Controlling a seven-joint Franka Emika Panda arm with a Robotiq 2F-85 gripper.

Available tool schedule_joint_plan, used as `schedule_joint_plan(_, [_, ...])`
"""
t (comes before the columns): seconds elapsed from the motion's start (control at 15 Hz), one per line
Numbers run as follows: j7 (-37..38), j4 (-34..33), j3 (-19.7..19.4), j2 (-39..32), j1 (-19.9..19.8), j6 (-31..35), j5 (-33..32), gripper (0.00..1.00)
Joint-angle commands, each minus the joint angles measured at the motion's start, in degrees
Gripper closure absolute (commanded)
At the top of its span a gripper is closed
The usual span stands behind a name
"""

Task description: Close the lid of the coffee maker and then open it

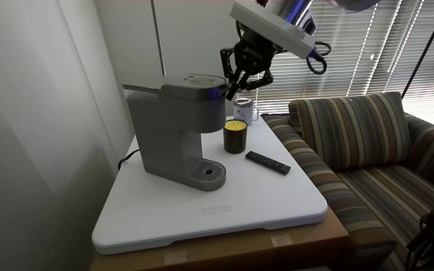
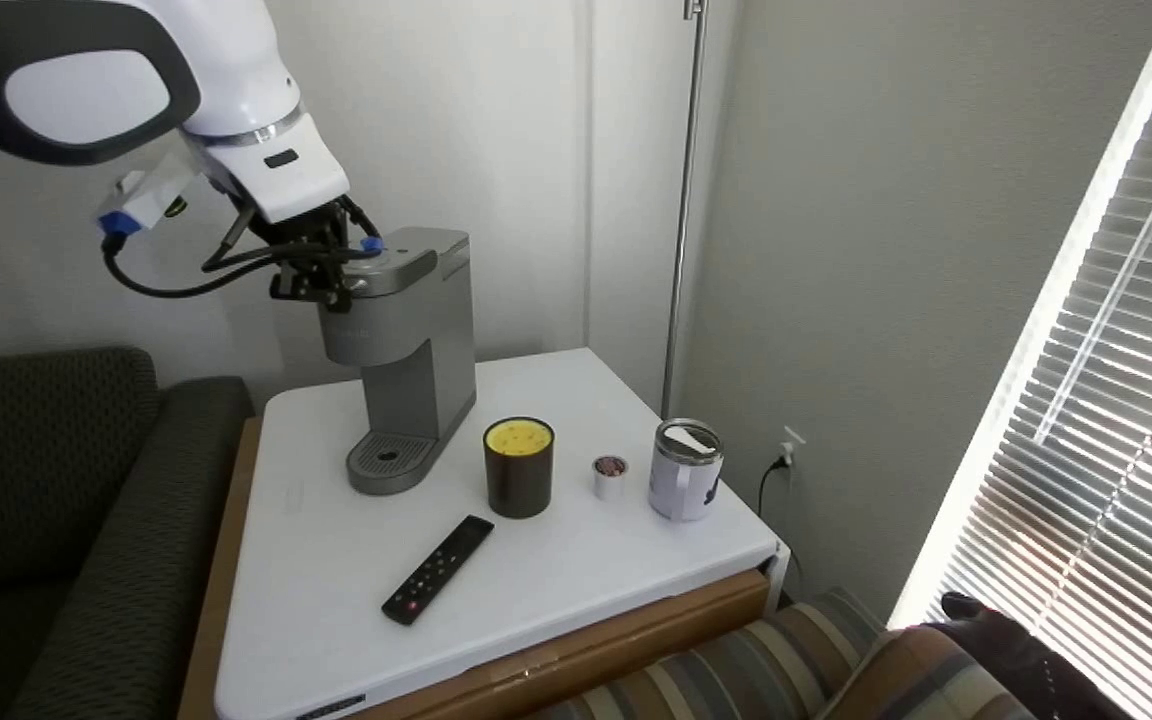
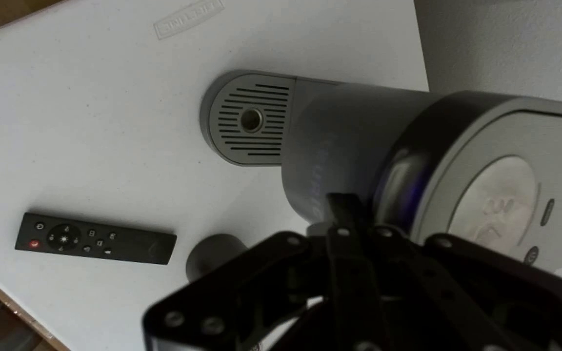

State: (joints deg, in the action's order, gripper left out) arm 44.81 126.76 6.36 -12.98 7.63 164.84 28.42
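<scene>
Can see the lid [image 1: 196, 89] lying flat on top of the coffee maker [image 1: 171, 141], with its round pale patch turned upward. Can see the coffee maker standing upright on the white table [image 1: 156, 218], with its slotted base [image 3: 266, 144] facing out below the head [image 1: 202, 114]. Right by the front edge of the lid, can make out the gripper [image 3: 351, 207], clenched, with fingers [image 3: 347, 253] together and tips at about the height of that edge. Cannot tell a light touch from a narrow gap there. Above that, can follow the wrist [image 2: 281, 185] at a slant, neither plumb nor level, angled down and in toward the head from the front. Can trace the arm [image 2: 236, 65] higher up, at the top of both exterior views, bent over at the wrist, with a black cable [image 2: 171, 293] looped out beside. In the wrist view, can look past the fingers to the base. Farther out on the table, can see a dark jar [image 2: 519, 485] with a yellow top, upright near the coffee maker, and a remote [image 2: 438, 570] lying flat near the jar. Past the jar, can spot a small cup [image 2: 610, 485] and a mug [image 2: 676, 490], upright and near each other. Beside the table, can see a striped couch [image 1: 364, 131].
</scene>
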Motion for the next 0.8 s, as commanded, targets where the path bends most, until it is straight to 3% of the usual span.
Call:
schedule_joint_plan(0.0, [1.1, -1.2, -0.9, -0.3, 0.3, 0.3, -1.4, 1.0])
schedule_joint_plan(0.73, [2.5, -1.1, -1.9, 1.8, 0.6, 0.2, -4.4, 1.0])
